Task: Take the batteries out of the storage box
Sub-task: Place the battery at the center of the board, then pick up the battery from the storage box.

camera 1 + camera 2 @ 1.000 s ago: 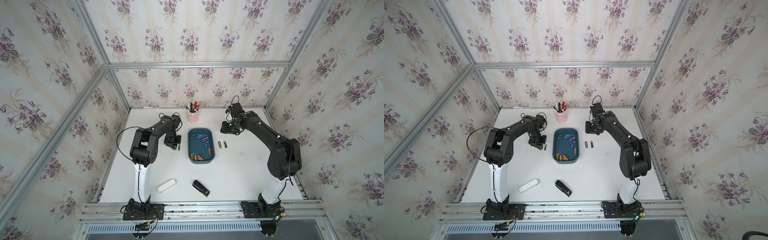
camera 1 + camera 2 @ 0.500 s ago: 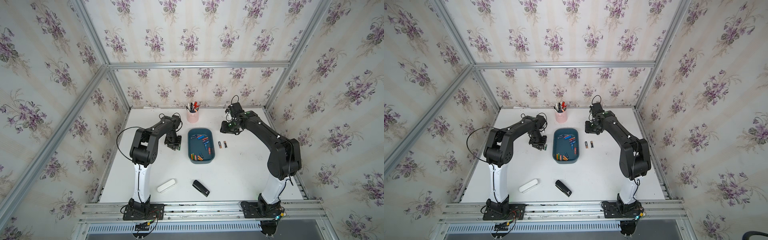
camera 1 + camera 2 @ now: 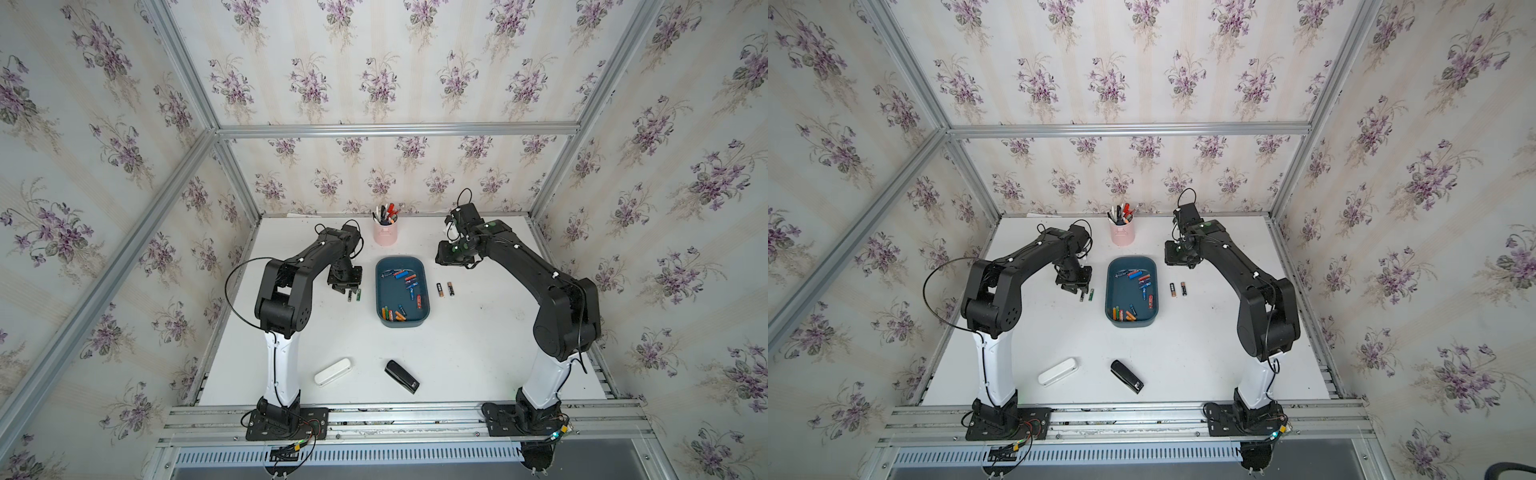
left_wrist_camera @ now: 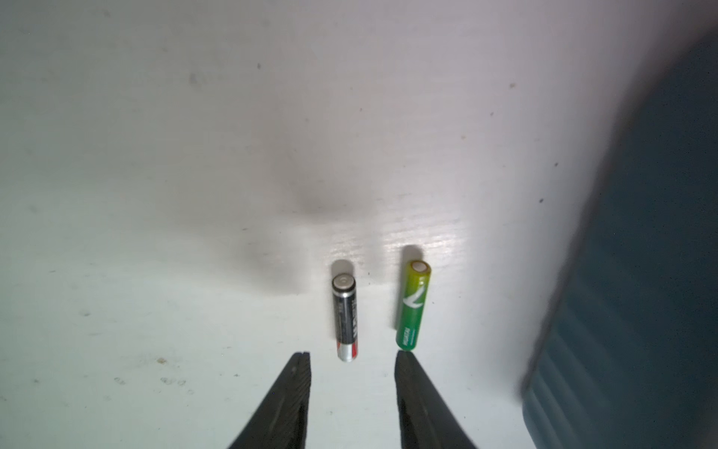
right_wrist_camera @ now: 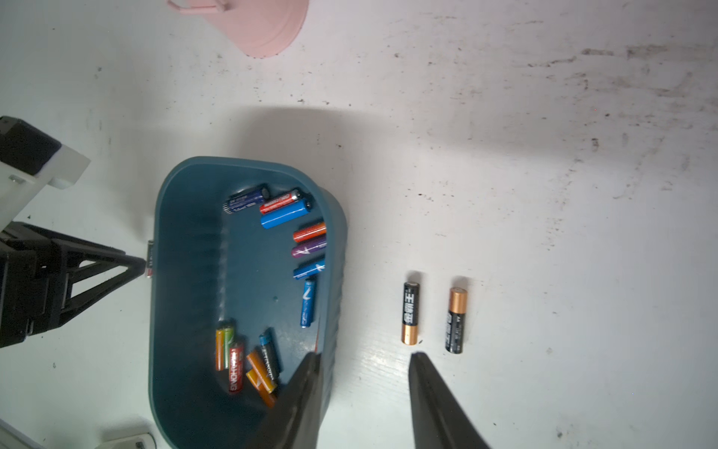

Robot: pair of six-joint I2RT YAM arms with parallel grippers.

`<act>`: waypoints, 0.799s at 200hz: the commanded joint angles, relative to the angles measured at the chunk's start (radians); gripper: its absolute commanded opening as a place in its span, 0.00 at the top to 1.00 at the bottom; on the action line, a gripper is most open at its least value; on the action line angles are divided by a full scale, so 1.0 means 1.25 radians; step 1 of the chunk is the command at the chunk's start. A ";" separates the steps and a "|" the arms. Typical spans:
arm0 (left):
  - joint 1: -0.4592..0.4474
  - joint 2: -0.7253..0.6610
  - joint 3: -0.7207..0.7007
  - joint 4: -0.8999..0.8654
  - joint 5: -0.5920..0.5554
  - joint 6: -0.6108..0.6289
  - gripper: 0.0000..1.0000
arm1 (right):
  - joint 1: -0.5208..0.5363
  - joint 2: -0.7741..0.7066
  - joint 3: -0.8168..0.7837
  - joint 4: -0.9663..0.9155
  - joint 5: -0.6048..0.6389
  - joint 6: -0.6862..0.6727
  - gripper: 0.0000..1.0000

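The white table (image 3: 457, 353) carries the teal storage box (image 3: 402, 323) mid-way between both arms, with most batteries (image 5: 285, 215) still inside. The left gripper (image 4: 352, 353) sits low, jaws apart and empty, by a black cell (image 4: 345, 315) and a green cell (image 4: 412, 307), probably a drop-off row. The right gripper (image 5: 364, 354) is spread and empty too, near two copper-ended cells (image 5: 410, 313).

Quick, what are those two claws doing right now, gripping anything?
Left gripper: open, empty; a black battery lies free just beyond its tips.
Right gripper: open, empty.
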 commanded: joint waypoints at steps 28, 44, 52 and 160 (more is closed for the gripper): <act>0.000 -0.032 0.028 0.004 0.013 -0.012 0.55 | 0.094 0.044 0.020 -0.021 0.047 0.029 0.58; 0.001 -0.042 0.023 0.001 0.018 -0.011 0.55 | 0.135 0.073 0.022 -0.012 0.032 0.034 0.59; 0.002 -0.048 0.016 0.004 0.018 -0.010 0.55 | 0.146 0.086 0.021 -0.003 0.027 0.037 0.59; 0.006 -0.074 -0.082 0.038 0.027 -0.006 0.54 | 0.206 0.255 0.089 -0.046 0.149 0.069 0.60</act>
